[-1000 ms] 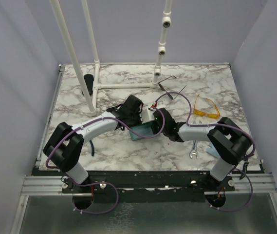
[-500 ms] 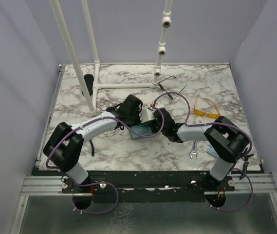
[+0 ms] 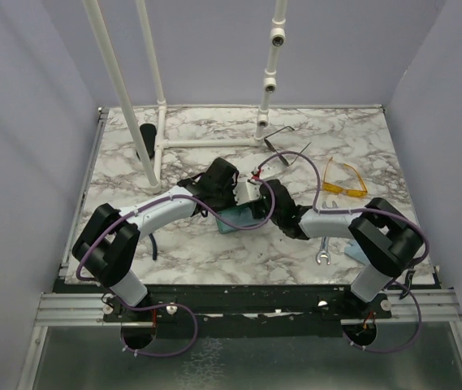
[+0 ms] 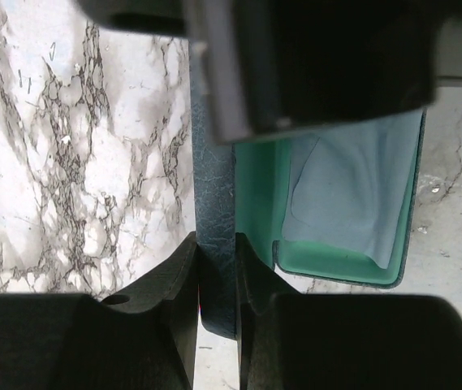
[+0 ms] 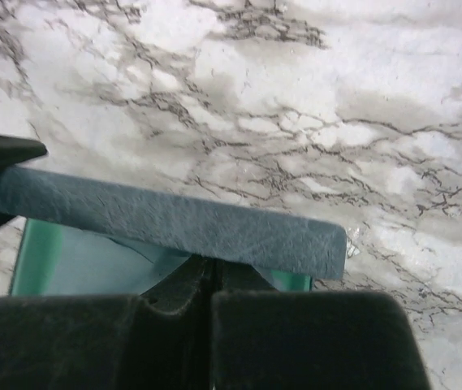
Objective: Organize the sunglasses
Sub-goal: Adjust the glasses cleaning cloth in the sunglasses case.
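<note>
Case (image 4: pixel 213 187) open, its lid pinched in left end effector (image 4: pixel 216 284), right end effector (image 5: pixel 212 284) closed tight

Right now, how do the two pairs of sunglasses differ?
The wire-frame pair is thin and dark; the yellow pair is translucent plastic with a thicker frame. The wire-frame pair lies farther back, beside the white pipe foot; the yellow pair lies nearer, toward the right edge. Both lie on the marble table, outside the case.

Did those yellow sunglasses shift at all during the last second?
No. The yellow sunglasses lie just where they were, in the same place relative to the wrench, which lies nearer the arms' bases.
</note>
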### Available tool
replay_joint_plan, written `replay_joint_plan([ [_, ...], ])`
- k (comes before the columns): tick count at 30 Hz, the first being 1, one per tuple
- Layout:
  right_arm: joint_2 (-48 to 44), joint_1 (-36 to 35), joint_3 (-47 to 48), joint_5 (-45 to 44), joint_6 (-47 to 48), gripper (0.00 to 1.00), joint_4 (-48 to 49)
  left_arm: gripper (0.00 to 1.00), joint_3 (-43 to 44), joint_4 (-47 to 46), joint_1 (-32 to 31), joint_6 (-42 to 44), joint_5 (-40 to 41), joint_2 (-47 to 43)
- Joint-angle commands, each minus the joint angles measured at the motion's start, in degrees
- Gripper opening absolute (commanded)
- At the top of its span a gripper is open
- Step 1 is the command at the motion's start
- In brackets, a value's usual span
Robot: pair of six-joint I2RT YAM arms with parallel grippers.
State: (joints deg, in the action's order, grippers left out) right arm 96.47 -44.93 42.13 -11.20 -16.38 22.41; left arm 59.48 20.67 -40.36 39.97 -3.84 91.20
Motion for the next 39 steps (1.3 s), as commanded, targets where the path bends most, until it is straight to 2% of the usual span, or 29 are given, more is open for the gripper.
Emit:
replay_joint_plan([
  [1, -1.5, -0.2, -0.8, -0.8, 0.6, 0.0, 3.6, 0.0, -0.1, 0.0, -0.7, 0.5, -2.2, 0.3],
  [12, 2.6, 0.8, -1.9, -0.8, 1.8, 0.0, 6.0, 0.0, -0.2, 0.1, -0.7, 0.6, -1.8, -0.3],
  [18, 1.7, 0.8, -3.9, -0.5, 1.4, 0.02, 4.5, 0.0, -0.3, -0.1, -0.7, 0.6, -1.9, -0.3],
  [20, 0.8, 0.8, -3.7, -0.7, 1.7, 0.09, 2.1, 0.0, -0.2, 0.0, -0.7, 0.7, -1.8, -0.2],
  [22, -0.5, 0.8, -3.4, -0.3, 2.0, 0.26, 0.1, 0.0, -0.2, -0.1, -0.7, 0.8, -1.6, -0.3],
  [23, -1.4, 0.8, -3.3, 0.0, 2.2, 0.31, -0.9, 0.0, -0.2, -0.1, -0.7, 0.7, -1.6, -0.3],
  [27, -5.6, 0.8, -1.6, 0.6, 2.9, 0.38, -5.1, 0.0, -0.5, -0.2, -0.7, 0.7, -1.3, -0.1],
  [35, -13.2, 0.8, -2.3, 2.8, 3.9, 0.4, -10.0, 0.0, -0.4, -0.6, -0.6, 0.5, -1.1, 0.1],
  [39, -13.9, 0.8, -6.6, 10.0, 2.9, 0.31, -4.2, 0.0, -0.3, -0.8, -0.7, 0.3, -1.2, 0.4],
])
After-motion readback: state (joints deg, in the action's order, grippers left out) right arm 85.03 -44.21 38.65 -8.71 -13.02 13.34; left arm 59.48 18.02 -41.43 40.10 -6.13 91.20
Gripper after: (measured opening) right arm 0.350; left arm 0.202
